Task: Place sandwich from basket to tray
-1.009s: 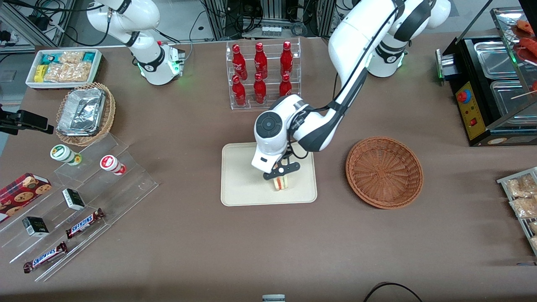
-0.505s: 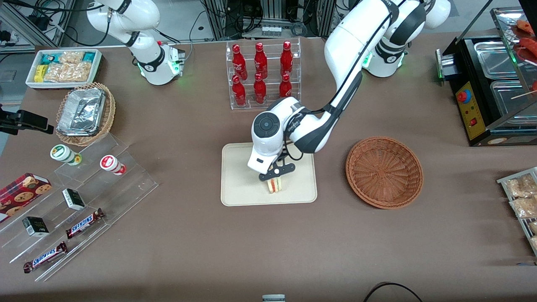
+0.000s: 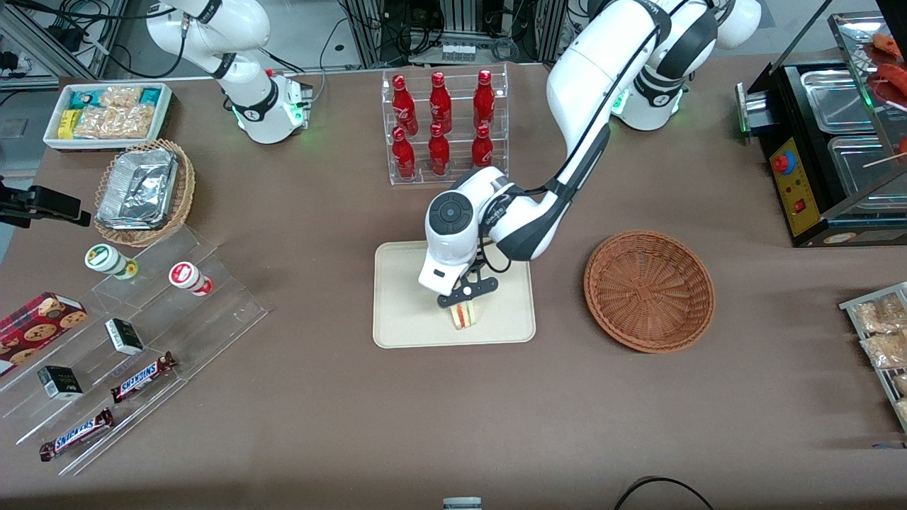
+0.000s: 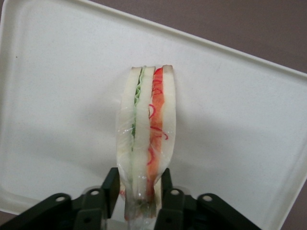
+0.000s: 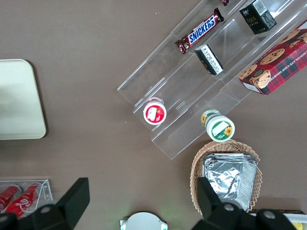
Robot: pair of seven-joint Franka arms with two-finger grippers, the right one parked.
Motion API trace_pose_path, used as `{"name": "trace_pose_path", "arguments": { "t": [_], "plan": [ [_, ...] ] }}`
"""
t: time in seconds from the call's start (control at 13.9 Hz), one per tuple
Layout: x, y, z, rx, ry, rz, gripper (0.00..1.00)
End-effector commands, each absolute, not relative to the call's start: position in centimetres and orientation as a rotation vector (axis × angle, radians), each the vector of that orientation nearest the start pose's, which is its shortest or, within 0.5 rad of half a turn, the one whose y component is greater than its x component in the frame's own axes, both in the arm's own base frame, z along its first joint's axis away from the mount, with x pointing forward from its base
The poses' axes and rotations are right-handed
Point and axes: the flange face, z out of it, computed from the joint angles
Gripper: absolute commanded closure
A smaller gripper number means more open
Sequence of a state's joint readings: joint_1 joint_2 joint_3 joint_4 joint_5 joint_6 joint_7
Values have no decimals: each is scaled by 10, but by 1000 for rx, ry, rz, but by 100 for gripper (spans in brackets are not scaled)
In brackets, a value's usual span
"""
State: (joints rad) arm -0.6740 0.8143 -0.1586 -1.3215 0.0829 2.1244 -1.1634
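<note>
The pincer (image 3: 465, 306) hangs over the cream tray (image 3: 404, 322), its two black fingers (image 4: 111, 184) clamped on one end of the wrapped sandwich (image 4: 146, 153). The wedge stands on edge, its red and green filling lines facing the wrist camera, and its far end looks close to or touching the tray floor; contact cannot be confirmed. The reddish-brown wicker basket (image 3: 648, 290) sits empty on the surface, toward the working arm's end, well apart from the tray.

The main risk, as I judge it, is the release. The sandwich is narrow and upright, so letting go before it is fully down could make it topple or slide toward the tray's nearer rim. The clear wrap may also cling to a finger and drag the wedge upward as the arm lifts. Pressing further down could squash the soft bread.
</note>
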Motion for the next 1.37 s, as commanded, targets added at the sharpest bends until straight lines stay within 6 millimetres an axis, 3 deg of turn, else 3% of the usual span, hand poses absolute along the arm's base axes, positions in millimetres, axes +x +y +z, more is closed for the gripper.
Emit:
{"name": "trace_pose_path", "arguments": {
  "t": [0.0,0.22,0.36,0.5,0.65,0.86,1.01,1.15,1.3],
  "plan": [
    [526,-532,289,-3147,-555,16,0],
    [527,-523,332,-3131,-541,3,0],
    [540,-504,357,-3134,-545,-21,0],
    [547,-489,371,-3140,-421,-8,0],
    [574,-445,389,-3126,-394,8,0],
    [598,-377,416,-3133,-230,95,0],
    [609,-333,432,-3113,-171,148,0],
    [622,-274,449,-3121,-65,160,0],
    [617,-229,456,-3113,28,185,0]
  ]
}}
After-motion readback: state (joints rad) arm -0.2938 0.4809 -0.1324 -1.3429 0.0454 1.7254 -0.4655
